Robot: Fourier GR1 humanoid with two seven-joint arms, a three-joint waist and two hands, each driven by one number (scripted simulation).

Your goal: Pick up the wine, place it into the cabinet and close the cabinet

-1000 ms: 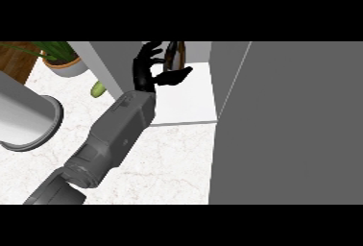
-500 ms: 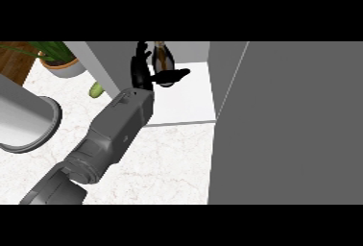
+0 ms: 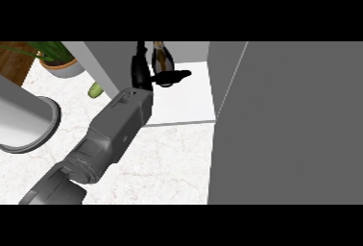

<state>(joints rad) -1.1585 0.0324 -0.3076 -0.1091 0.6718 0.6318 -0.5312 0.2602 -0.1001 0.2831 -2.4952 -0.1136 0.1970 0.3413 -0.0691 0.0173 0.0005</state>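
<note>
- Head view: one grey forearm (image 3: 117, 129) comes in from the lower left and runs up toward the open cabinet (image 3: 184, 96) at the top middle.
- By where it enters at the view's left, it reads as the left arm; its black left hand (image 3: 145, 77) is inside the cabinet's opening, above the white shelf floor.
- The fingers (image 3: 139, 60) stand nearly straight and point toward the view's top, lying alongside the wine (image 3: 162, 57); the thumb (image 3: 174, 75) sticks out to the right across the bottle's lower part.
- Whether the hand has hold of the bottle or only rests beside it, I cannot tell.
- The wine is a dark bottle in the cabinet's back part, its long axis running up and down the view; which end is the neck is hard to make out.
- A grey cabinet wall stands just left of the hand; a large grey panel (image 3: 291, 125) fills the right side, its edge near the bottle.
- White shelf floor lies bare between the thumb and that panel.
- On the marbled table (image 3: 170, 163), well left, are a potted plant (image 3: 53, 57) and a round grey vessel (image 3: 25, 125).
- The right hand does not show.
</note>
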